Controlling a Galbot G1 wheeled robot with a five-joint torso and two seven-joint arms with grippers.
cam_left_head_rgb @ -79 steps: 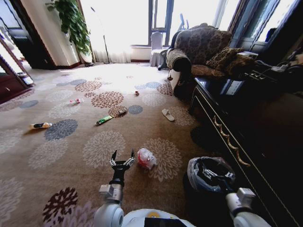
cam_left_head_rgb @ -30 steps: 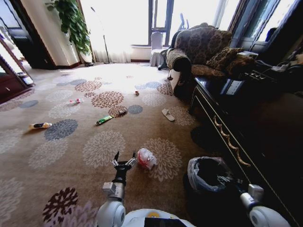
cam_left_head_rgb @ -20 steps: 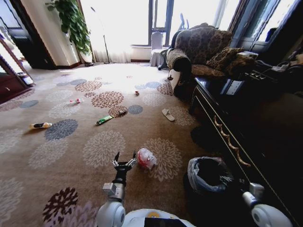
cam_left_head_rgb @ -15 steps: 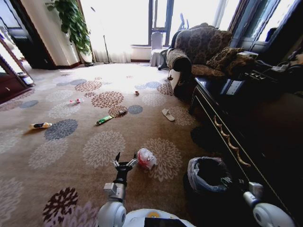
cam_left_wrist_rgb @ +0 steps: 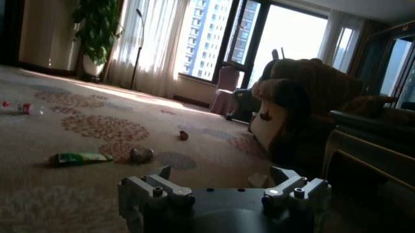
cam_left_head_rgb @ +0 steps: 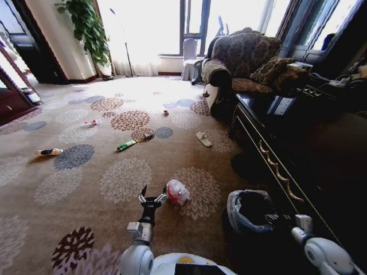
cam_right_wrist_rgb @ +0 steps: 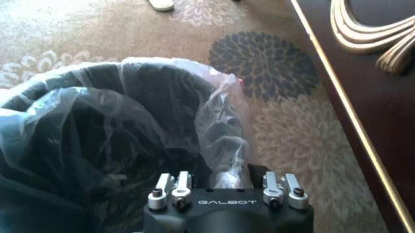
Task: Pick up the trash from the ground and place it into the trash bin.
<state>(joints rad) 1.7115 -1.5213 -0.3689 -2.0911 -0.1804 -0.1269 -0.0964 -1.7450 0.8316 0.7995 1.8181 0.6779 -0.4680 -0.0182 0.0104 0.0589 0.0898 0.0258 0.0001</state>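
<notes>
Six litter pieces (cam_left_head_rgb: pixel 177 192), one bin (cam_left_head_rgb: pixel 252 211)

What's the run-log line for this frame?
left gripper: open, beside white-red plastic wad | right gripper: at trash bin rim | wad on carpet

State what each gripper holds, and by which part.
Left gripper is open, holding nothing, beside the white-red plastic wad. Right gripper is closing at the trash bin rim, holding nothing yet.
</notes>
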